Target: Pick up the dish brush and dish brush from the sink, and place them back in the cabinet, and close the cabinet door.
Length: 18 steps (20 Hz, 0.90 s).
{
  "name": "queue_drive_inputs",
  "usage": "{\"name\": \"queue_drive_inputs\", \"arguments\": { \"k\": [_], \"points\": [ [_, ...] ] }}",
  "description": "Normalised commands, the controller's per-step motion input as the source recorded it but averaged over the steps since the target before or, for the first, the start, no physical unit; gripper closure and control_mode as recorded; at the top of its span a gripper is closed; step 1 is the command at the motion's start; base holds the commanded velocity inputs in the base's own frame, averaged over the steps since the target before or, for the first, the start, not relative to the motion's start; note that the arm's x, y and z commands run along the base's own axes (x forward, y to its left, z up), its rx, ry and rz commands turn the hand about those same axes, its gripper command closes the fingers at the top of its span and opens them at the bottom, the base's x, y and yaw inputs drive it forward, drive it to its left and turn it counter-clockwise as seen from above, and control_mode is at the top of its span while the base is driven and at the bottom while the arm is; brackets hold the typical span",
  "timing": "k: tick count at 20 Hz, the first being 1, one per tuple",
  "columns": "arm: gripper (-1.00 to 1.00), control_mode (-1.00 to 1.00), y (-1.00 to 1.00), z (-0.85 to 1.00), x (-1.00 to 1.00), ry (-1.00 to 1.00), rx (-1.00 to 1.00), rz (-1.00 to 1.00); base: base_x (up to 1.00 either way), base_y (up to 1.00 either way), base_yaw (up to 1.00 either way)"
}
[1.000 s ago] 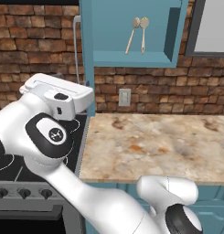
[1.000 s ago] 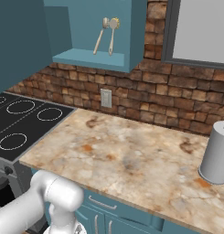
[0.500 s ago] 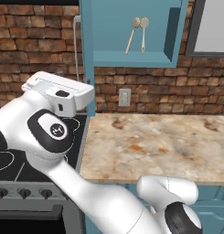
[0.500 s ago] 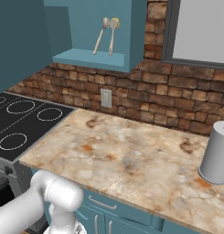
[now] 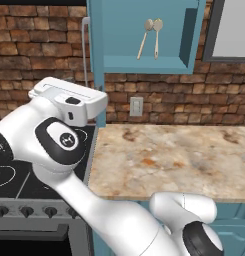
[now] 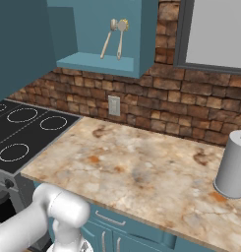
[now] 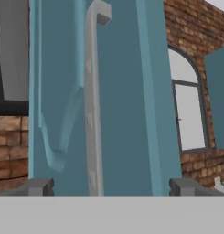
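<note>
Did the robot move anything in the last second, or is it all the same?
Almost nothing changed. The arm barely shifted. The gripper stays open, facing the cabinet door and its handle. Both dish brushes stay in the cabinet.
</note>
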Motion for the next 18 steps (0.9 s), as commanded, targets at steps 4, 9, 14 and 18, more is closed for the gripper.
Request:
{"name": "queue_drive_inputs", "arguments": {
  "k": [4,9,14,18],
  "points": [
    [-1.00,-1.00,-0.04,-0.08,0.06,0.00,0.00,0.00,0.00,0.00,0.00],
    [-1.00,-1.00,-0.08,-0.04,0.10,0.00,0.00,0.00,0.00,0.00,0.00],
    [-1.00,-1.00,-0.26,0.00,0.16,0.00,0.00,-0.03,0.00,0.00,0.00],
    [-1.00,-1.00,-0.30,0.00,0.21,0.00,0.00,-0.04,0.00,0.00,0.00]
  ]
}}
